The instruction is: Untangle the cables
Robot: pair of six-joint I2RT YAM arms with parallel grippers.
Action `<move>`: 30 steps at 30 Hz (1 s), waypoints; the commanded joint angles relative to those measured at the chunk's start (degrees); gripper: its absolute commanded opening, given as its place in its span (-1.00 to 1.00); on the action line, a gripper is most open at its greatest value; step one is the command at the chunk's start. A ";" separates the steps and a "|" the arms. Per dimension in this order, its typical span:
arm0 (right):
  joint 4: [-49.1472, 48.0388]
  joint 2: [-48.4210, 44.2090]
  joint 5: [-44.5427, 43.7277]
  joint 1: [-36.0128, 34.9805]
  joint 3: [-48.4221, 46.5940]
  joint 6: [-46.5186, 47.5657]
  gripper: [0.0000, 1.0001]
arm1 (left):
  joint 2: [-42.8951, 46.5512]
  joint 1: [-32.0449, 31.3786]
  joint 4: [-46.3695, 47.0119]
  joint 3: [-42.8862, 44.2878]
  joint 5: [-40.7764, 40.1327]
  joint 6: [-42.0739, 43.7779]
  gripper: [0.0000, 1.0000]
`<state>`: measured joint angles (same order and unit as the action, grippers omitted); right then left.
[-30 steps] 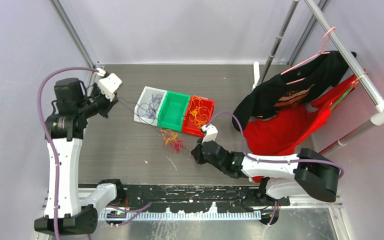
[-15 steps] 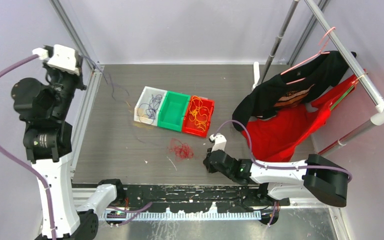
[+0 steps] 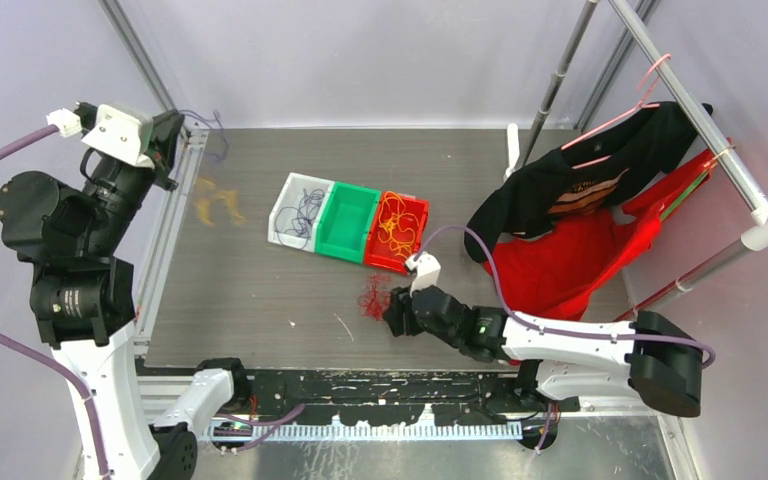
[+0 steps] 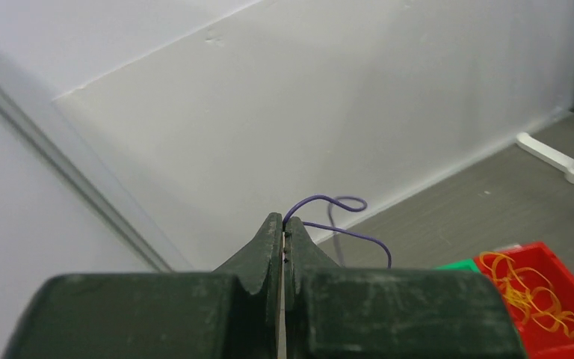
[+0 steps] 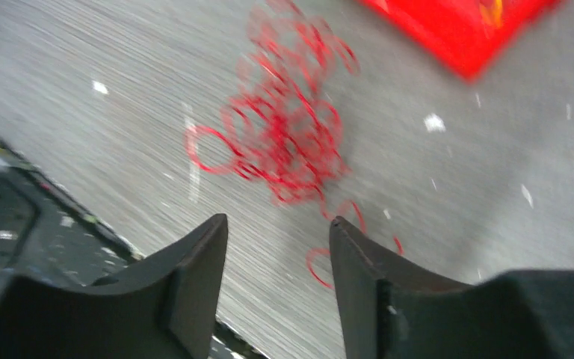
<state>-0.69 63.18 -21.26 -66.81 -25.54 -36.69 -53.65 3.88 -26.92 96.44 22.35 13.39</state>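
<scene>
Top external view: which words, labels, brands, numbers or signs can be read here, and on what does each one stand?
No text can be read.
The black shirt on the hanger carries an orange-brown print, too small and blurred to read.

The left arm rears upright with its elbow folded, its pincer [image 4: 282, 224] lifted high and pointing away from the base, jaws pressed together on a purple cable [image 4: 315, 198]. The right arm stretches out low, its pincer [image 5: 278, 224] tilted downward with jaws parted.
</scene>
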 commanded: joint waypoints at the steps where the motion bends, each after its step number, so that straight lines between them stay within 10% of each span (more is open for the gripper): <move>1: -0.96 -2.73 2.51 -0.35 -12.41 8.20 0.32 | 1.80 0.34 -3.30 0.25 10.71 -0.58 -1.00; 10: 0.15 0.11 10.85 -0.34 -31.11 19.12 0.91 | 5.98 0.34 -11.87 -6.88 27.07 2.37 -1.00; 30: -9.44 13.41 23.33 -0.41 -43.32 22.05 0.63 | 8.67 0.34 -10.70 -13.53 43.46 -3.92 -1.00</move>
<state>-5.17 75.37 1.37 -67.00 -64.66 -14.50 -45.74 3.88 -38.76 82.21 63.05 10.63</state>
